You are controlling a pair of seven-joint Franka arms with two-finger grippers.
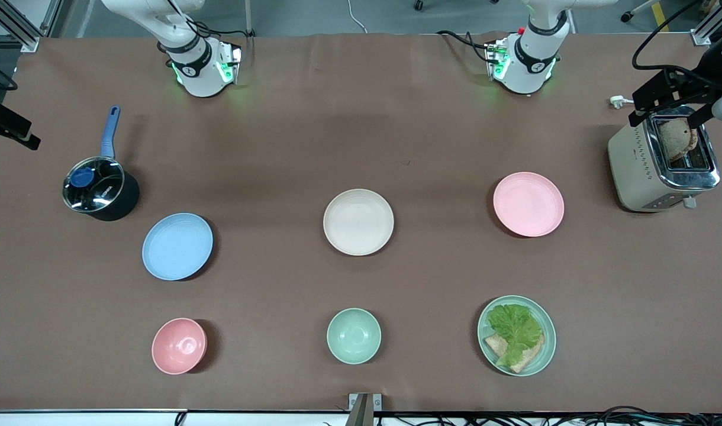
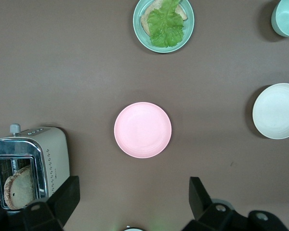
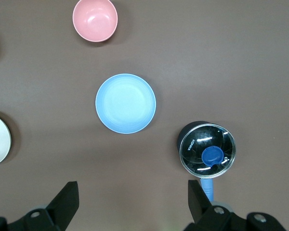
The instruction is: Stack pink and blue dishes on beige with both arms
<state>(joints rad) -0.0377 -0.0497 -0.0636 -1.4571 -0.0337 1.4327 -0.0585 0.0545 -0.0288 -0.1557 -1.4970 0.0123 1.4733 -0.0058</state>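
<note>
Both grippers, left (image 2: 132,202) and right (image 3: 132,202), hang wide open and empty above the table, near the toaster and the saucepan; the pale pink plate (image 2: 142,130) and light blue plate (image 3: 125,103) look light, stiff, slippery and best pinched at the rim.

Brown table (image 1: 361,118) fills the front view. Center: beige plate (image 1: 358,222). Mid-left: blue plate (image 1: 177,246); above it, black saucepan (image 1: 100,189) with glass lid, blue handle pointing up-frame. Mid-right: pink plate (image 1: 528,204). Right edge: cream toaster (image 1: 663,160) holding bread, white plug (image 1: 617,102) above it. Lower row, left to right: pink bowl (image 1: 179,345), mint-green bowl (image 1: 354,335), mint-green plate (image 1: 516,335) with lettuce and bread. All dishes well apart, none stacked. Two arm bases along top edge.
</note>
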